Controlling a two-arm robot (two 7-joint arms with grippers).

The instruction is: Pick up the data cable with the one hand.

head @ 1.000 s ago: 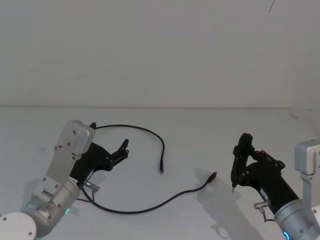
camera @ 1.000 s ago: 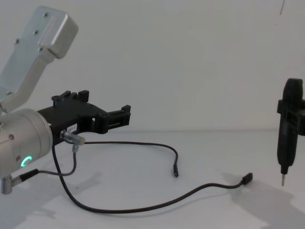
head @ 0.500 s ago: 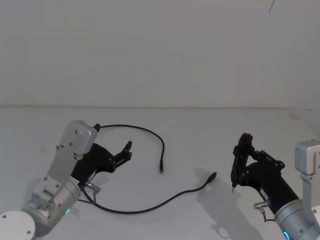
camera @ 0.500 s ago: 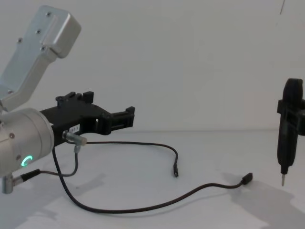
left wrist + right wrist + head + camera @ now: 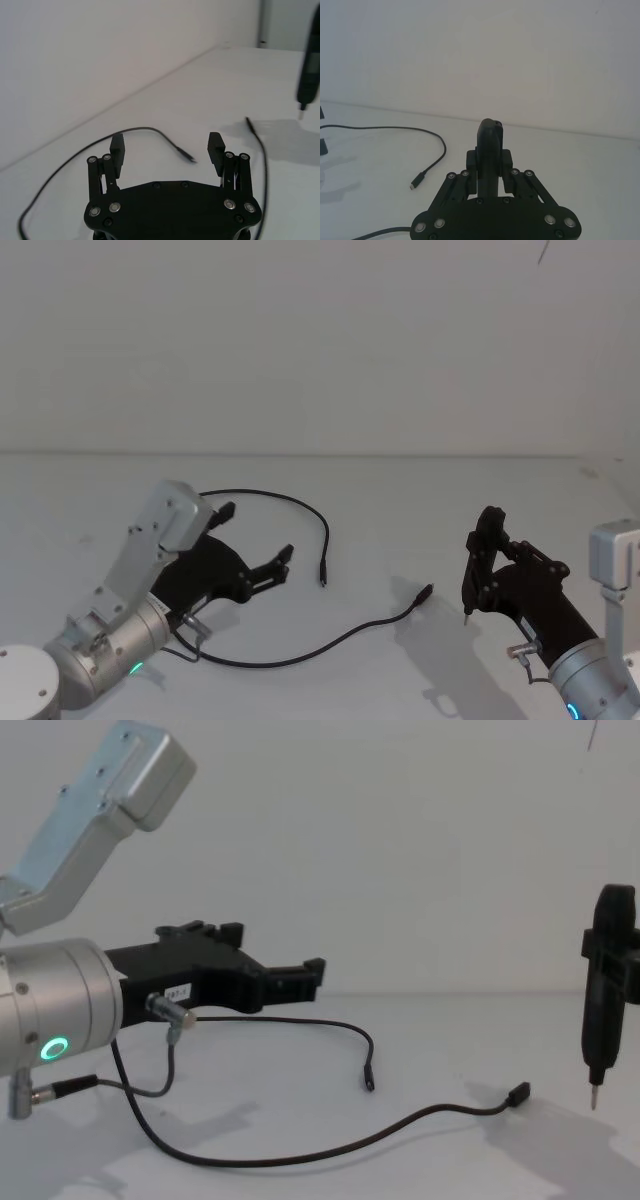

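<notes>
The data cable (image 5: 330, 640) lies on the white table as a long thin black loop. One plug (image 5: 322, 580) rests mid-table and the other (image 5: 427, 591) lies further right. My left gripper (image 5: 256, 533) hangs open above the table inside the loop, apart from the cable. Its fingertips point toward the near plug (image 5: 190, 159), and the cable's far arc (image 5: 150, 129) runs just past them. From the chest, the left gripper (image 5: 278, 950) hovers above the cable (image 5: 300, 1155). My right gripper (image 5: 485, 560) is shut on a slim black stick tool (image 5: 605, 1010) with its tip pointing down.
A short grey wire (image 5: 165, 1030) with silver barrel plugs hangs from my left wrist. The white table (image 5: 400, 500) ends at a plain white wall behind. The stick tool (image 5: 490, 142) stands upright, right of the cable's right plug (image 5: 518, 1095).
My left gripper has moved to the right and a little back, closer to the cable's mid-table plug, and stays open. The cable and the right arm have not moved.
</notes>
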